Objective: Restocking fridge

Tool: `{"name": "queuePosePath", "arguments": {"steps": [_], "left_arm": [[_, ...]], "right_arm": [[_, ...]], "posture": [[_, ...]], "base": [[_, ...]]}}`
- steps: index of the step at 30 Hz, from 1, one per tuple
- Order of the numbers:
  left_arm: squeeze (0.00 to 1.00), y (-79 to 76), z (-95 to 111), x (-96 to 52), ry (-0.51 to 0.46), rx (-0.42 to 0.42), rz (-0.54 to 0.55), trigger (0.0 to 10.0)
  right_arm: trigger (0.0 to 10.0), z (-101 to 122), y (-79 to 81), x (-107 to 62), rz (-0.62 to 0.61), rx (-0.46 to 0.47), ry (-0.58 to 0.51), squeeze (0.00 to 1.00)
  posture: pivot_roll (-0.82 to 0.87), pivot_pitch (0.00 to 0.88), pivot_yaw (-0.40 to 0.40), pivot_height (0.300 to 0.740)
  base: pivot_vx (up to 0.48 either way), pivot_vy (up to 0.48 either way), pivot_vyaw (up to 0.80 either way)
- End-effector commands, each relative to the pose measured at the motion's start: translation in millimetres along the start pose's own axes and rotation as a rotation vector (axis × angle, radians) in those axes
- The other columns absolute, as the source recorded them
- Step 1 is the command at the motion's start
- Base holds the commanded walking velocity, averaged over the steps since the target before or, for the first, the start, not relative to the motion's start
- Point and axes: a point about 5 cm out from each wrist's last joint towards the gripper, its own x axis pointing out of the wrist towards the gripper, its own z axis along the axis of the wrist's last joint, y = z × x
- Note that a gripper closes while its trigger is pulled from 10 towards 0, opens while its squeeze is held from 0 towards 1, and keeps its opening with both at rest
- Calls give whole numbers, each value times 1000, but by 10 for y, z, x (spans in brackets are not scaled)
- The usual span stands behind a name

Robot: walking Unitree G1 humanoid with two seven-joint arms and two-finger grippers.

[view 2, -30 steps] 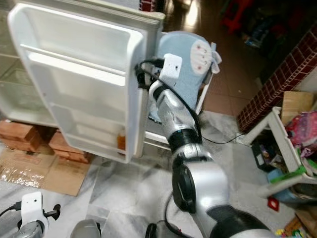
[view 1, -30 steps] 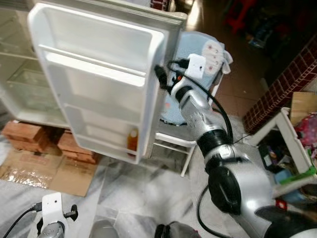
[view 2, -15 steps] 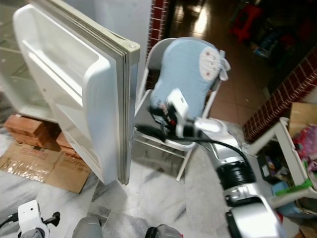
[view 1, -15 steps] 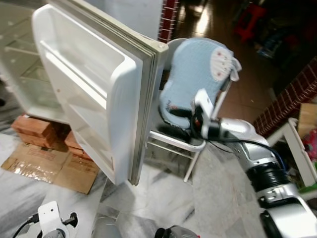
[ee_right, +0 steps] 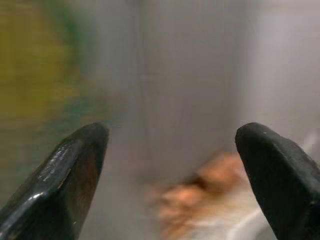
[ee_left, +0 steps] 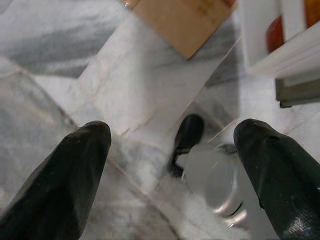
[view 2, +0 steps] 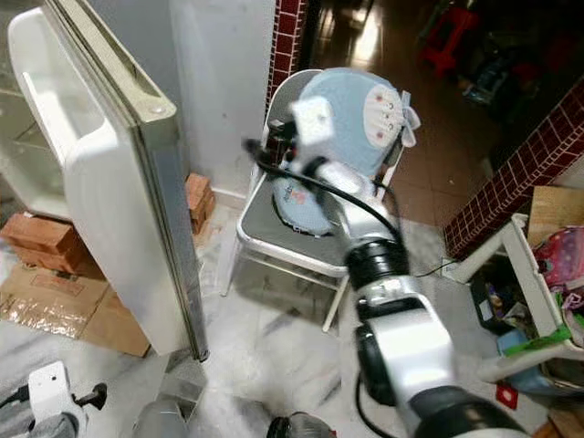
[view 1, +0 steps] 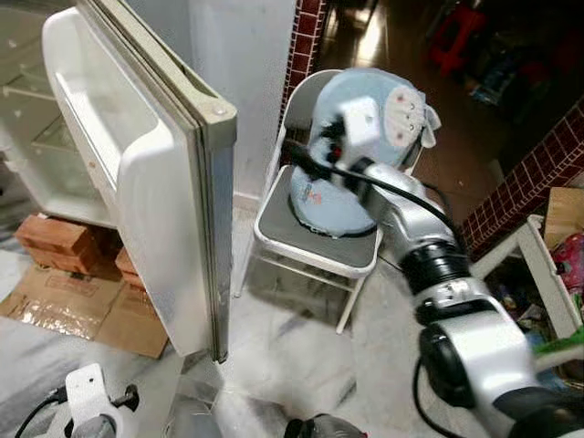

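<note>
- White plastic: the fridge door (view 1: 155, 182) stands edge-on to me, about half swung, its inner shelves facing the open fridge (view 1: 36, 119) on the far side of it.
- My right pincer (ee_right: 170, 165) is raised on the side of the door away from the fridge, in front of the chair (view 1: 315, 237) with its blue cushion (view 1: 351, 146); its fingers (ee_right: 75, 165) are apart and hold nothing.
- My left pincer (ee_left: 170, 165) hangs low by the door's bottom corner, fingers spread and empty, over the marble floor (ee_left: 125, 95).
- The step in hand looks like closing the door. A second ago my right pincer was at the door's outer edge and the door showed its whole inner face; now the door has turned well toward the fridge and my arm has come off it, up toward the chair.
- The small orange bottle seen then in the bottom door shelf is hidden in the head views; the left wrist view catches something orange (ee_left: 277, 32) in the door's lowest shelf.
- Next, I judge, the door needs a flat push on its outer face until the seal meets the fridge.
</note>
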Motion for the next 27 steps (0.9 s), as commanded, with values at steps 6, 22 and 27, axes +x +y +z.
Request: {"name": "queuePosePath", "arguments": {"steps": [6, 22, 27], "left_arm": [[0, 28, -43, -3, 28, -1, 8, 10000], [0, 54, -17, 7, 39, 14, 11, 10000], [0, 49, 4, 9, 25, 9, 11, 10000]], "right_arm": [[10000, 220, 574, -308, 486, 84, -29, 0], [10000, -266, -105, -358, -112, -161, 246, 0], [10000, -95, 56, -66, -192, -160, 106, 0]], "posture": [[182, 53, -121, 740], [178, 43, -105, 740], [173, 47, -104, 740]], "base": [[0, 0, 0], [0, 0, 0], [0, 0, 0]]}}
